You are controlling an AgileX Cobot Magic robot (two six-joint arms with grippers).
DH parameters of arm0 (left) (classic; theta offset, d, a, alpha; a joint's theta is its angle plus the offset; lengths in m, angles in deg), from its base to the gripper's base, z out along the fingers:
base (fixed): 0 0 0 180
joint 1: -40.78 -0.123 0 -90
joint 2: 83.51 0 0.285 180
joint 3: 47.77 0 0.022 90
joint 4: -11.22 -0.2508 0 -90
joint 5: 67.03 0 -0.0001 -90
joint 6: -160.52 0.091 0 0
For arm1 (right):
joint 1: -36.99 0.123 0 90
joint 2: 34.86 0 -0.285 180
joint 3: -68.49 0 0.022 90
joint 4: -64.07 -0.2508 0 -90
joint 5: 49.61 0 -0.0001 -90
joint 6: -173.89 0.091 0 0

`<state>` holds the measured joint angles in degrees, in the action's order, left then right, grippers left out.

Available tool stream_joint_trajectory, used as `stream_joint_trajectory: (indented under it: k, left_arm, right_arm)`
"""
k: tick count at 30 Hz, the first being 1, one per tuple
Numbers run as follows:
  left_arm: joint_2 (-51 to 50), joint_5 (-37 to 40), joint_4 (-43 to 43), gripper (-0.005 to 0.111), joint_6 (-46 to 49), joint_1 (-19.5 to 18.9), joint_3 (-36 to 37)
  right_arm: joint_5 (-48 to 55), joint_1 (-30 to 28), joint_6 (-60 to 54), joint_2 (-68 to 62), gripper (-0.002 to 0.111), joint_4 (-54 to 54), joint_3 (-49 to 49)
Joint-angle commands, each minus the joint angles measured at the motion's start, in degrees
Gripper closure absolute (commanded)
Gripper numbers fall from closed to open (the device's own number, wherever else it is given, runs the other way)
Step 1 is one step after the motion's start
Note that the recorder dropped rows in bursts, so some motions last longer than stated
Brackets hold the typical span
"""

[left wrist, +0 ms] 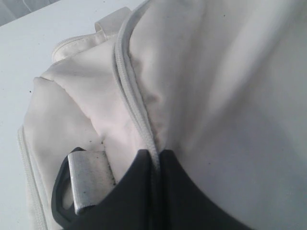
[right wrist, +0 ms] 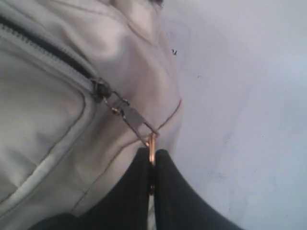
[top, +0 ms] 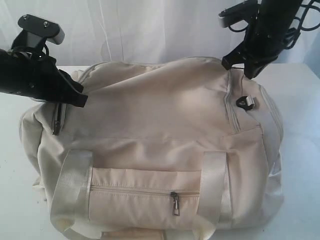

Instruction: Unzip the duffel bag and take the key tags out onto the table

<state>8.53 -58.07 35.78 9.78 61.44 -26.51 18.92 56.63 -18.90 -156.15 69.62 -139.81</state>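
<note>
We are starting at the right fingers (right wrist: pixel 139 187). They are clenched, pinching the metal ring at the tip of the zipper pull (right wrist: pixel 132 120). The pull is lying stretched straight out from its slider (right wrist: pixel 100 88), so we are reading it as taut and set for dragging the slider along its track. Behind the slider the zip line is showing dark. We cannot tell whether that is an opened gap or only dark teeth.

The left fingers (left wrist: pixel 134 191) are also clenched, nipping the raised zip seam (left wrist: pixel 130 96) of the duffel bag (top: pixel 165 115) at its other end. We are judging this a bracing hold, since the soft fabric would bunch and travel with the slider unless one end is being pinned. A pale fabric tab (left wrist: pixel 84 179) holding a black ring is lying just beside these fingers, not in them.

Moving outward, the bag is sitting across the middle of the worktop (top: pixel 300 150), with its front pocket facing the near edge and the pocket zip (top: pixel 175 202) closed. The left arm is reaching in from the worktop's left edge and the right arm from the far right corner.

We are not seeing the key tags anywhere, neither on the worktop nor in either pair of fingers, so we are supposing they are inside the bag. We are placing this in the unzipping stage, with the take-out not yet begun.

One risk is that the thin ring could slip from the fingertips if the pull goes off line with the track.
</note>
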Motion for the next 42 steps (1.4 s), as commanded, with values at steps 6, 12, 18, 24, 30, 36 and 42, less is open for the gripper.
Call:
stream_joint_trajectory:
  k: [6,12,18,24,30,36,42]
  left_arm:
    - [0.8,1.1,0.4,0.107,-0.1,0.1,-0.1]
    - [0.8,1.1,0.4,0.107,-0.1,0.1,-0.1]
    - [0.8,0.9,0.4,0.107,0.0,0.1,-0.1]
    - [0.8,0.9,0.4,0.107,0.0,0.1,-0.1]
    - [0.8,0.8,0.4,0.107,0.0,0.1,-0.1]
    - [0.8,0.8,0.4,0.107,0.0,0.1,-0.1]
    - [0.8,0.8,0.4,0.107,0.0,0.1,-0.1]
  right_arm:
    - [1.4,-0.8,1.1,2.8,0.108,1.8,5.3]
    - [1.4,-0.8,1.1,5.7,0.108,-1.1,7.5]
    - [1.4,-0.7,0.6,7.6,0.108,-6.3,9.2]
    - [1.4,-0.7,-0.8,9.0,0.108,-9.9,12.3]
    - [1.4,-0.5,-2.5,11.7,0.108,-14.4,13.5]
    - [1.4,1.8,-2.5,13.6,0.108,-14.7,15.7]
    - [1.4,3.8,-2.5,15.3,0.108,-15.0,18.2]
